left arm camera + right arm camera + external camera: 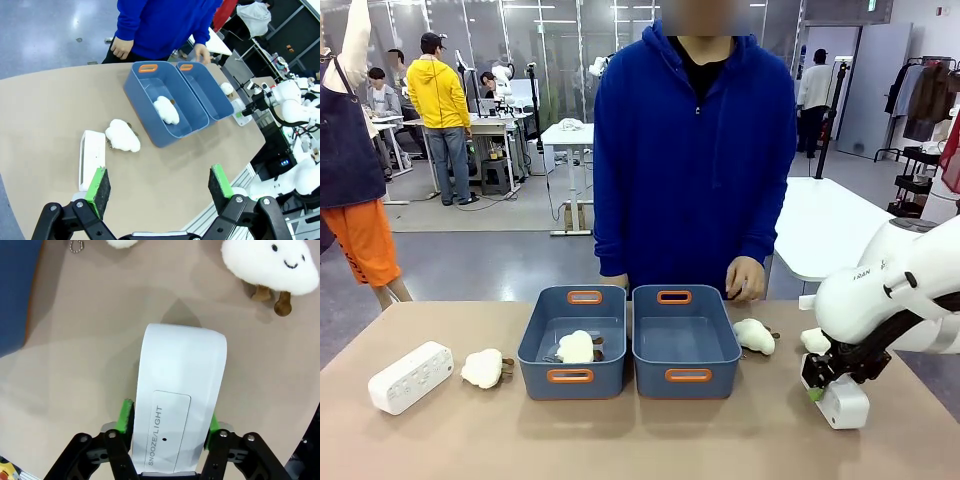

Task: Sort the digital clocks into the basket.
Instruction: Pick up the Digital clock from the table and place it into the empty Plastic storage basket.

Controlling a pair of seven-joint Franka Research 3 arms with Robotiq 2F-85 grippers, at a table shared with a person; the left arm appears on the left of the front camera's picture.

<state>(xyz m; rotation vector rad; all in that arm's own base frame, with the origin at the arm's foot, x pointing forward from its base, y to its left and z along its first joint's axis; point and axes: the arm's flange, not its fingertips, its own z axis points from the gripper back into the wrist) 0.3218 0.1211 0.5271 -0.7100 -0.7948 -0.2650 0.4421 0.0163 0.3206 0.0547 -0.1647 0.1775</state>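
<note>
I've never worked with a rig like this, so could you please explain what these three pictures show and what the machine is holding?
Two white robot arms share a table with a person. The wide picture looks across from between the arms; the other two come from cameras on each wrist, looking along its fingers. Mid-table, the left bin holds a plush toy, beside the right bin. The left gripper hangs open above the table, near the left clock. The right gripper has its green pads against both sides of the right clock, which lies on the table.
</note>
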